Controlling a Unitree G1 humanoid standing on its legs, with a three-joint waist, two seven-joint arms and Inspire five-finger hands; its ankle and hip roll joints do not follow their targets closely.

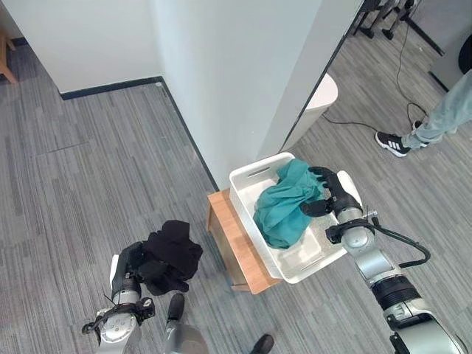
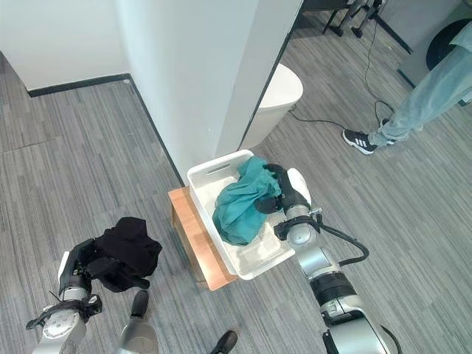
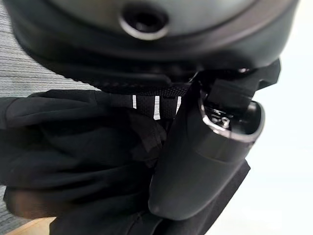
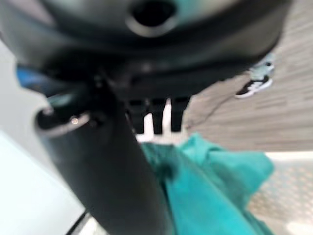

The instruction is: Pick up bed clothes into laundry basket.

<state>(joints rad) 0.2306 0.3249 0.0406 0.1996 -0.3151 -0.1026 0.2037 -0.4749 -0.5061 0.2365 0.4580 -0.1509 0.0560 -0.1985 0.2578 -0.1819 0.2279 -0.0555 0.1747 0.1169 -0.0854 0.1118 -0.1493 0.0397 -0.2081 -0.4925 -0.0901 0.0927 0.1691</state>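
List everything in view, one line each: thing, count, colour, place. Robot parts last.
Basket: one, white, on the wooden stool.
Teal cloth: one, teal, in the basket, partly over its rim.
Black cloth: one, black, held above the floor, left of the stool.
Stool: one, light wood, by the white wall.
Person: one, light trousers, black shoe, far right.
Left hand: dark, fingers curled round the black cloth.
Right hand: dark, fingers releasing the teal cloth.
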